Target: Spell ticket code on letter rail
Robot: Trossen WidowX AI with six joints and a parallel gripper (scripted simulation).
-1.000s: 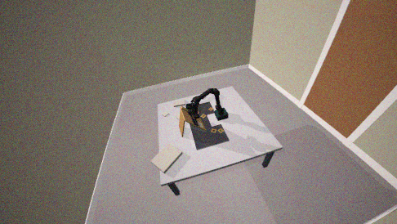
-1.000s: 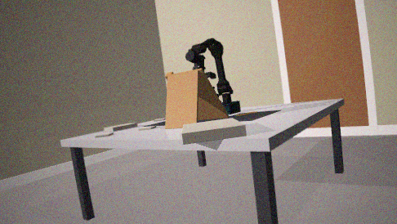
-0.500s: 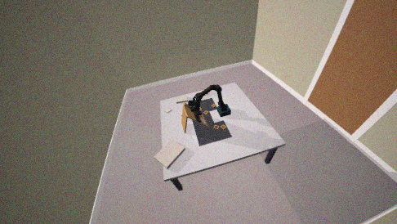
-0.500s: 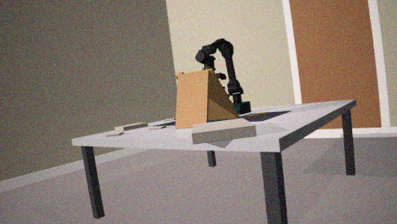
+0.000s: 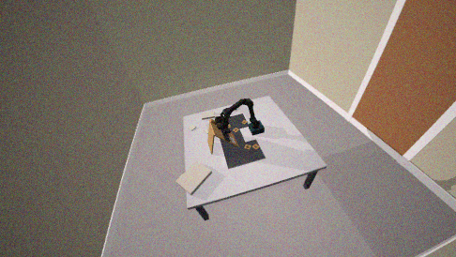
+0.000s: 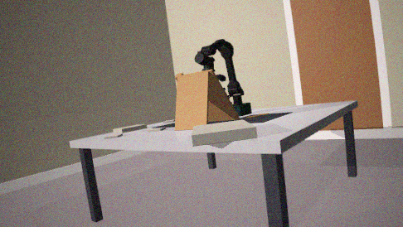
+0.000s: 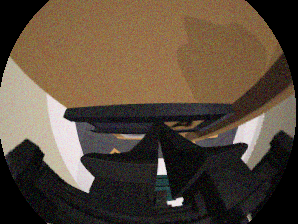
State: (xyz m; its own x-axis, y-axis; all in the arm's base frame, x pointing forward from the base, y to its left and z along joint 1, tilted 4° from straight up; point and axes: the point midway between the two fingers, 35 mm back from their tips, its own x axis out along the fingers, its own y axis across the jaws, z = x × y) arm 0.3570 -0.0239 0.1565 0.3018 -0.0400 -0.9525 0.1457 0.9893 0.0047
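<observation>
The orange-brown board [image 5: 211, 140] [image 6: 192, 101] stands tilted on the counter [image 5: 291, 152]. In the wrist view it fills the top, with the dark letter rail [image 7: 150, 111] across its lower part. My gripper [image 7: 157, 124] is shut, with its fingertips together just at the rail. An orange tile [image 7: 182, 124] with dark marks shows partly beneath the rail's bar, just right of the fingertips; its letter cannot be read. Loose orange tiles [image 5: 244, 122] [image 5: 235, 129] [image 5: 248, 147] lie on the dark mat [image 5: 241, 158]. The ticket's code cannot be read.
A beige block [image 5: 193, 178] [image 6: 224, 134] lies near the counter's front corner, beside the board. A small pale piece [image 5: 193, 128] and a thin dark bar [image 5: 207, 118] lie behind the board. The arm's dark green base [image 5: 256, 128] stands beyond the mat.
</observation>
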